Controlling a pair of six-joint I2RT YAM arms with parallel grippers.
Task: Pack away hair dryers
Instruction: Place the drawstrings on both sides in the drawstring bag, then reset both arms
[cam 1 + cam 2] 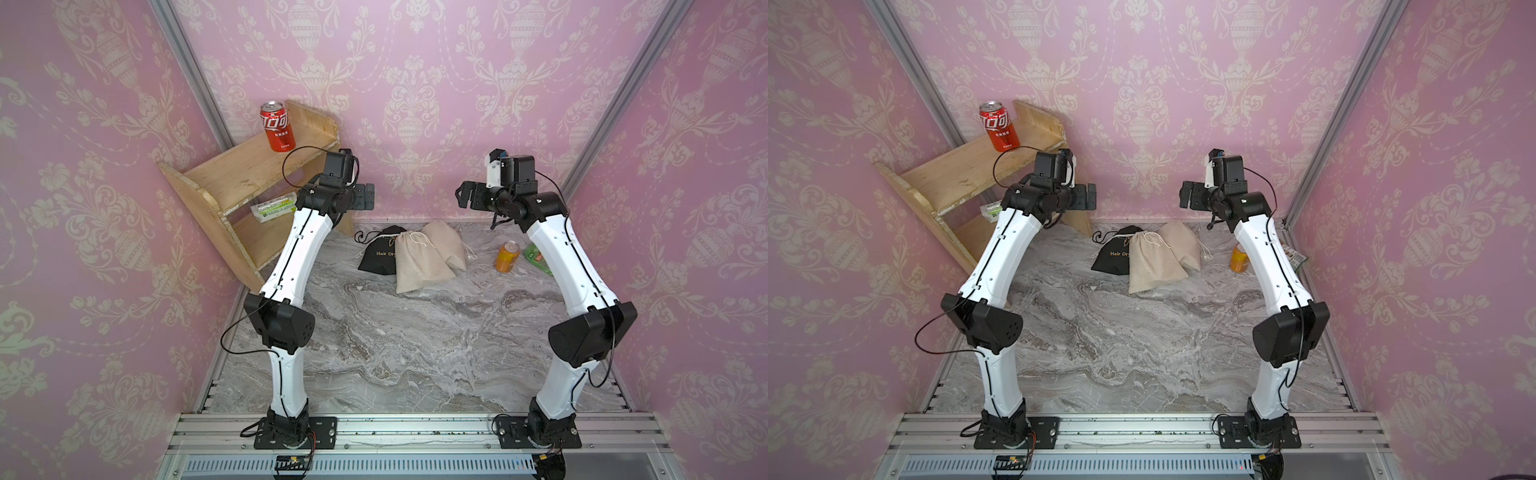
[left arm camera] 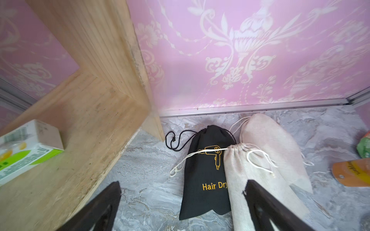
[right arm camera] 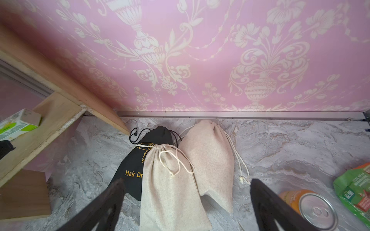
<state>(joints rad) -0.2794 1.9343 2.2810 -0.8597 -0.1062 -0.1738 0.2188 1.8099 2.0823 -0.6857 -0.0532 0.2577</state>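
The hair dryers are hidden from view; one black pouch (image 1: 376,257) printed "Hair Dry" and two beige pouches (image 1: 417,266) overlap at the bench's (image 1: 415,340) 12 o'clock. The left gripper (image 1: 368,197) and right gripper (image 1: 464,195) hover above, spread wide, empty.

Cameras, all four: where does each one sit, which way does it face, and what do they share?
Both top views: high above the arm bases, looking down and forward across the marble table to the back wall; both whole arms show, with left gripper and right gripper.
Left wrist: on the left arm, facing the wooden shelf and black pouch; its open fingers show.
Right wrist: on the right arm, facing the beige pouches and orange can; its open fingers show.
Shared: all four see the pouches.
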